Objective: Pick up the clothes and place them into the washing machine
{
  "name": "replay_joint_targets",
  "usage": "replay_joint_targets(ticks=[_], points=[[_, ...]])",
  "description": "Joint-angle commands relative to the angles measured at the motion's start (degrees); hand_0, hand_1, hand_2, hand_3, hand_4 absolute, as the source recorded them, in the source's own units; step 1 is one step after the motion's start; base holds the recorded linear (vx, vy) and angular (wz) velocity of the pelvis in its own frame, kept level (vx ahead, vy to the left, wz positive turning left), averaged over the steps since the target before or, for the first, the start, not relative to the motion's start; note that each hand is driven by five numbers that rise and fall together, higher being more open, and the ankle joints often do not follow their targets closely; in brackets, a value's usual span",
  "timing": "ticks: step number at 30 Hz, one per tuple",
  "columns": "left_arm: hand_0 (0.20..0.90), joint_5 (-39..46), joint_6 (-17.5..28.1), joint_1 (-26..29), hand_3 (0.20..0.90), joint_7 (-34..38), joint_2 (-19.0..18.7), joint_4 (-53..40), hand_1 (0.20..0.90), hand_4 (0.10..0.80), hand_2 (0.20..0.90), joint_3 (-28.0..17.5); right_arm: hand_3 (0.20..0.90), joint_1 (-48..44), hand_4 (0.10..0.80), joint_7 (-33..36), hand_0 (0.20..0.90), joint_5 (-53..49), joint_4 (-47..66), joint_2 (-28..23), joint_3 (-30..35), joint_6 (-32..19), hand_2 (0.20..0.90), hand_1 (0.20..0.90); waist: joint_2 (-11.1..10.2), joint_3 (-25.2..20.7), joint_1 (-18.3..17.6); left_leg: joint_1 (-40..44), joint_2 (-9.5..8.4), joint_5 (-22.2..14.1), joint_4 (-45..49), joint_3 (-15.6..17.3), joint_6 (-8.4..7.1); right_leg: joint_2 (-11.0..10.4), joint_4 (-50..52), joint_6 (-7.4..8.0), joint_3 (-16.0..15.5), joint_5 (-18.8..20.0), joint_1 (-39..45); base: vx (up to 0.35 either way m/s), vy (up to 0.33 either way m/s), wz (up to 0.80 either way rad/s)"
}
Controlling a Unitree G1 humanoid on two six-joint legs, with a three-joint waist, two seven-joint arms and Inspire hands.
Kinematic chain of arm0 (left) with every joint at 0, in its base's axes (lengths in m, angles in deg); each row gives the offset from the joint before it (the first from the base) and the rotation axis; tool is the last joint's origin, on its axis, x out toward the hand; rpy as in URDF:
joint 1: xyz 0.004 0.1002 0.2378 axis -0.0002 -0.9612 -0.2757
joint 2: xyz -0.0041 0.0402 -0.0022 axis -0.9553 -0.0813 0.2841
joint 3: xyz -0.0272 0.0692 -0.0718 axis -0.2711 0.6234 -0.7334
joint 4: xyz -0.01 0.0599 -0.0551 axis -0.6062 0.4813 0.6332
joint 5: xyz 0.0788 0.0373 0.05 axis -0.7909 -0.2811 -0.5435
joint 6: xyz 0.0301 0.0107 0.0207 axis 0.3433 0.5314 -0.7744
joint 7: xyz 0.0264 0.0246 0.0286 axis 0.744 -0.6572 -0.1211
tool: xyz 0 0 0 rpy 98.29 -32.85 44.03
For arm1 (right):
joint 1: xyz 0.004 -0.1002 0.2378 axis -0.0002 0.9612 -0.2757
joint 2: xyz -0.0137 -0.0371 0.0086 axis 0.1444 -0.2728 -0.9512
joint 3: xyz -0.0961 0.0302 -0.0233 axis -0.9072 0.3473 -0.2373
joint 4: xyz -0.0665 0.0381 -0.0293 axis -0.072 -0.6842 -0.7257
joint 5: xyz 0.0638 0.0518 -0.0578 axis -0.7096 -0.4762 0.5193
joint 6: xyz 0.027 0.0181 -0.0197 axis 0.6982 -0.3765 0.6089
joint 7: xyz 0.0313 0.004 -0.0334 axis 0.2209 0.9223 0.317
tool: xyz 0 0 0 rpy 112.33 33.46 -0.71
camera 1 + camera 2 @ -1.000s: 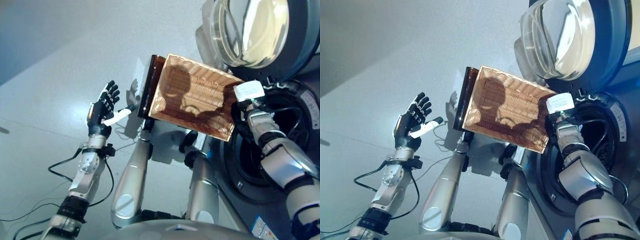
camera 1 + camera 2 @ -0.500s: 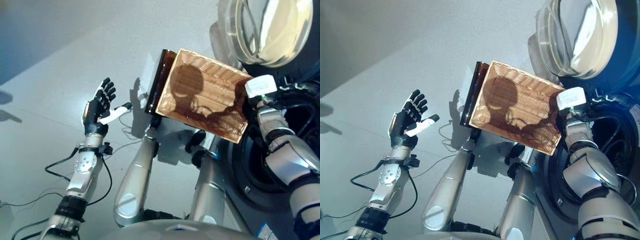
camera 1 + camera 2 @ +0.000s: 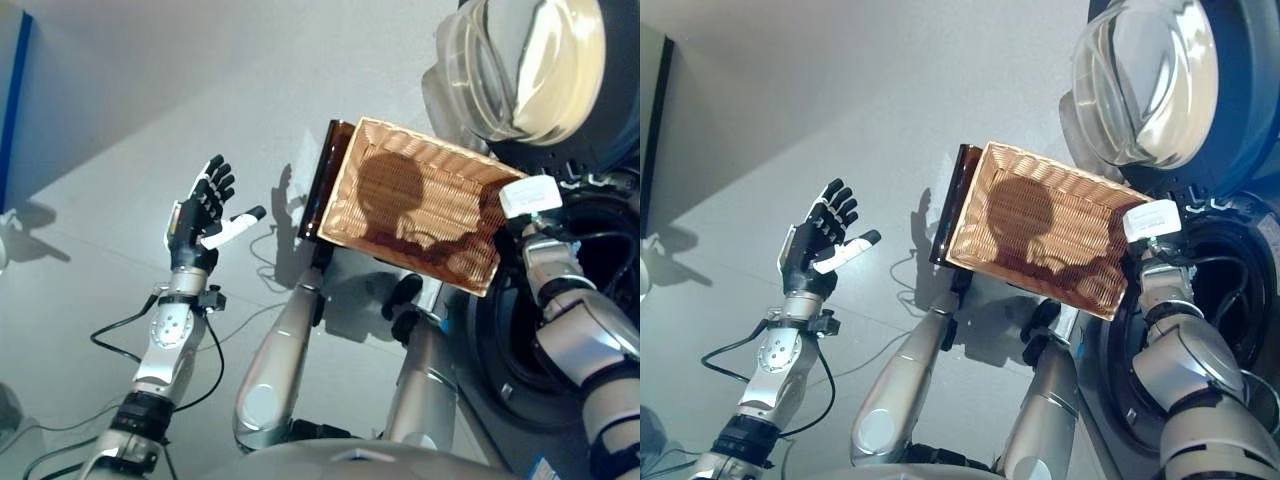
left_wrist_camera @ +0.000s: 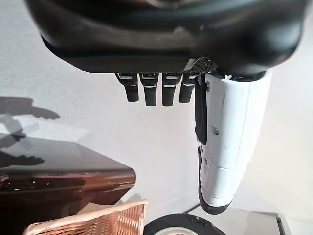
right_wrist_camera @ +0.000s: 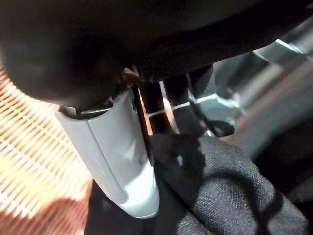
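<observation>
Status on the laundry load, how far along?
Done: the woven wicker basket looks empty and the washing machine's round glass door stands open. In hand: the right hand has just closed on dark grey cloth beside the basket. The left hand is open, raised, idle. Left: confirm the cloth is inside the drum.
</observation>
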Motion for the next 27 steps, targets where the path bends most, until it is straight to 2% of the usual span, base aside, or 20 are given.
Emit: replay_joint_targets(ticks=[1,2,5,9,10,12,13,14,17,20,21,24,27], points=[[0.900,0.9,6.8,-1.2,0.900,0.5,1.6,-4.7,0.900,0.800,0.900,-0.1,0.200,3.5,0.300,2.2,0.200,-8.9,-3.3,-3.1,4.0,2.5,0.200,0.200,3.2,-5.3,-1.4,-0.8,0.35,0.3,-1.9,-0.4,-3.74,0.8,-4.4,2.99,1.8,1.7,2.3,0.003,0.049,-0.14],[0.900,0.9,6.8,-1.2,0.900,0.5,1.5,-4.7,0.900,0.800,0.900,0.0,0.200,3.5,0.300,2.2,0.200,-9.0,-3.3,-3.0,4.0,2.4,0.200,0.200,3.2,-5.3,-1.4,-0.8,0.36,0.3,-1.9,-0.4,-3.73,0.8,-4.4,2.99,1.8,1.8,2.3,-0.001,0.063,-0.13],[0.900,1.0,6.6,-2.3,0.900,0.2,1.3,-5.7,0.900,0.800,0.900,0.0,0.200,5.3,0.300,3.2,0.200,-16.7,-4.6,-1.6,9.5,1.5,0.200,0.200,4.7,-5.5,-1.5,0.3,0.04,0.4,-2.7,0.3,-3.36,0.6,-5.5,3.30,2.7,2.4,3.1,0.002,0.092,-0.13],[0.900,1.7,6.7,-4.0,0.900,-0.3,0.9,-5.8,0.900,0.800,0.900,0.0,0.200,6.2,0.300,5.4,0.200,-34.1,-5.3,-1.3,21.0,-2.8,0.200,0.200,6.8,-6.1,-1.6,1.0,-0.31,0.0,-2.9,1.6,-2.83,0.0,-6.5,3.74,4.3,3.1,3.3,0.011,0.087,-0.14],[0.900,1.7,6.7,-4.0,0.900,-0.3,0.8,-5.8,0.900,0.800,0.900,0.1,0.200,6.3,0.300,5.5,0.200,-34.1,-5.3,-1.3,21.1,-2.8,0.200,0.200,6.8,-6.1,-1.5,1.0,-0.31,0.0,-2.9,1.6,-2.83,0.0,-6.5,3.74,4.4,3.1,3.3,0.019,0.056,-0.10],[0.900,1.9,6.9,-4.8,0.900,0.0,0.8,-6.4,0.900,0.800,0.900,0.0,0.200,6.9,0.300,7.6,0.200,-41.9,-5.2,-1.4,26.2,-4.6,0.200,0.200,7.6,-6.4,-1.6,1.1,-0.38,0.0,-3.0,1.9,-2.71,-0.1,-6.8,3.88,4.8,3.3,3.2,-0.032,0.074,-0.03],[0.900,1.8,7.0,-5.1,0.900,0.0,0.7,-6.8,0.900,0.800,0.900,0.0,0.200,6.7,0.300,8.3,0.200,-46.6,-5.0,-1.4,29.2,-5.9,0.200,0.200,8.2,-6.4,-1.6,0.5,-0.35,1.5,-3.3,2.4,-2.37,-0.1,-7.6,3.52,4.7,4.9,2.7,-0.078,0.089,-0.03],[0.900,1.8,7.1,-5.4,0.900,0.0,0.5,-7.0,0.900,0.800,0.900,0.1,0.200,6.4,0.300,8.5,0.200,-50.2,-5.3,-1.8,31.3,-6.8,0.200,0.200,8.4,-6.7,-1.6,0.4,-0.36,1.4,-3.3,2.5,-2.34,-0.1,-7.7,3.53,4.9,4.9,2.7,-0.071,0.072,-0.09],[0.900,1.7,7.6,-6.1,0.900,0.6,0.1,-7.0,0.900,0.800,0.900,0.4,0.200,5.7,0.300,10.2,0.200,-64.3,-4.2,-1.7,38.6,-11.4,0.200,0.200,9.2,-7.3,-1.4,0.3,-0.55,1.0,-3.2,2.6,-2.18,-0.3,-7.8,3.68,5.2,4.7,2.5,0.026,0.034,-0.09],[0.900,0.9,7.8,-6.1,0.900,1.8,-0.5,-7.1,0.900,0.800,0.900,0.8,0.200,3.6,0.300,10.8,0.200,-75.8,-3.0,-1.2,42.9,-15.8,0.200,0.200,9.7,-7.7,-1.2,-0.2,-0.74,0.8,-3.0,2.7,-2.18,-0.4,-7.7,3.63,5.4,4.4,2.1,0.010,0.014,-0.03],[0.900,0.7,7.9,-5.9,0.900,2.5,-0.6,-7.0,0.900,0.800,0.900,1.0,0.200,3.1,0.300,9.6,0.200,-82.4,-1.1,-0.3,44.9,-19.0,0.200,0.200,9.7,-7.8,-1.1,-0.3,-0.83,0.7,-3.0,2.7,-2.21,-0.5,-7.7,3.60,5.6,4.3,1.9,0.000,0.000,0.00],[0.900,0.4,8.3,-5.5,0.900,3.3,-0.9,-6.6,0.900,0.800,0.900,1.5,0.200,1.8,0.300,8.7,0.200,-92.7,0.2,1.3,48.0,-23.3,0.200,0.200,9.7,-7.8,-1.3,-0.5,-0.76,0.6,-3.0,2.8,-2.30,-0.6,-7.8,3.58,5.7,4.1,1.8,0.000,0.000,0.00],[0.900,0.0,8.3,-4.6,0.900,5.0,-0.6,-5.5,0.900,0.800,0.900,2.1,0.200,0.3,0.300,8.0,0.200,-100.5,3.1,5.5,49.0,-27.6,0.200,0.200,9.3,-7.4,-2.0,-0.3,-0.59,0.4,-2.9,3.2,-2.31,-0.1,-8.1,3.39,6.2,4.0,2.0,0.007,0.002,-0.01]])
